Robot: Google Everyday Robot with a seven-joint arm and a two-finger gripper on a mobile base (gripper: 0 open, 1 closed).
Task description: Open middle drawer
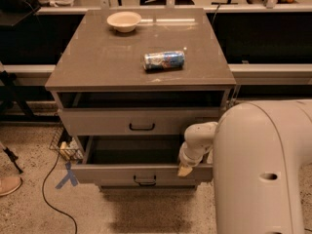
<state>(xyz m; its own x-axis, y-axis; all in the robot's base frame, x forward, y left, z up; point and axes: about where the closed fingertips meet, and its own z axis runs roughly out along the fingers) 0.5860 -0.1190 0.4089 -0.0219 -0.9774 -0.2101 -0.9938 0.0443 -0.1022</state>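
The middle drawer [112, 173] of the grey-taupe cabinet stands pulled out, with its small black bar handle [145, 181] on the flat front and its dark inside [131, 152] showing. My gripper [185, 170] is at the right end of the drawer's front edge, its tan tip touching the top of the front. The white arm [263, 169] fills the lower right and hides the drawer's right corner.
The top drawer [97, 122] with its black handle [142, 126] is slightly open above. On the cabinet top [97, 62] lie a can on its side [165, 60] and a white bowl [124, 21]. A cable [48, 199] and blue tape cross [67, 175] are on the floor at left.
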